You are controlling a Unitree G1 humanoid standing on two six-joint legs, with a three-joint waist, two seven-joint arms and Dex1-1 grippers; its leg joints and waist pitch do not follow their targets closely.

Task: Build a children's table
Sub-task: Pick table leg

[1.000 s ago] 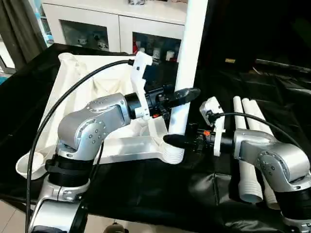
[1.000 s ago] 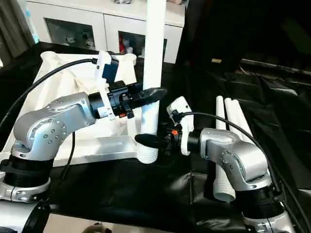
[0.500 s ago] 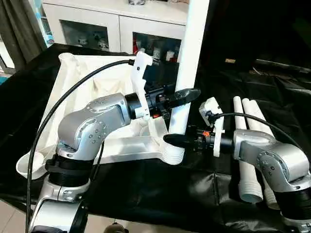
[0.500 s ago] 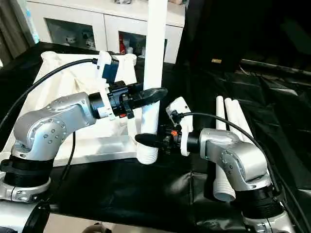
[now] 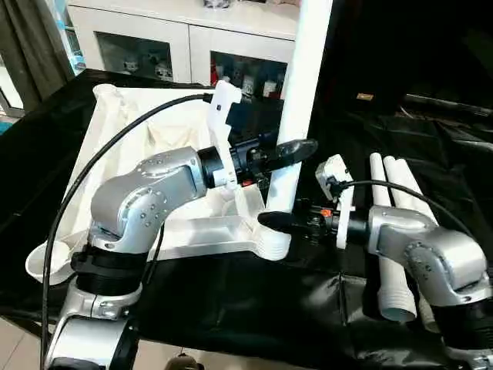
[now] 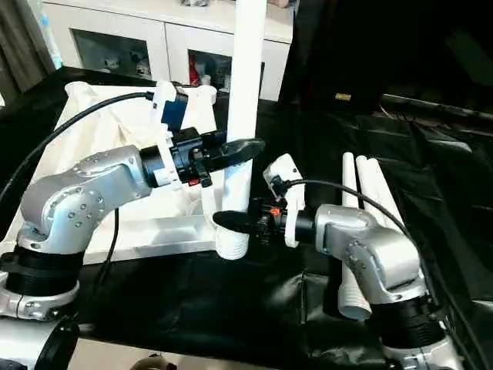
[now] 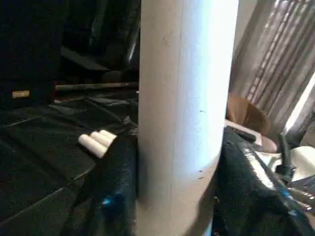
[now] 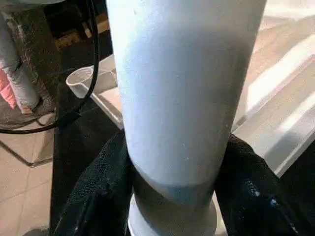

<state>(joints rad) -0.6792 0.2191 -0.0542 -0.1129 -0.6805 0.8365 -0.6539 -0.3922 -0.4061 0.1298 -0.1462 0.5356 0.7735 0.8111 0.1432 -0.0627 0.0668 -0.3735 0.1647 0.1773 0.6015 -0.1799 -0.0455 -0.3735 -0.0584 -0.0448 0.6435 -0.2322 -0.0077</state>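
While the upright leg stands in the tabletop's near corner socket, the left gripper clasps it higher up and the right gripper clasps it just above that socket; a light, stiff, smooth tube, best held low.

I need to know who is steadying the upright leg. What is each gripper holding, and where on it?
Both hold the upright leg: the left gripper clasps its shaft higher up, the right gripper grips just above the tabletop corner socket.
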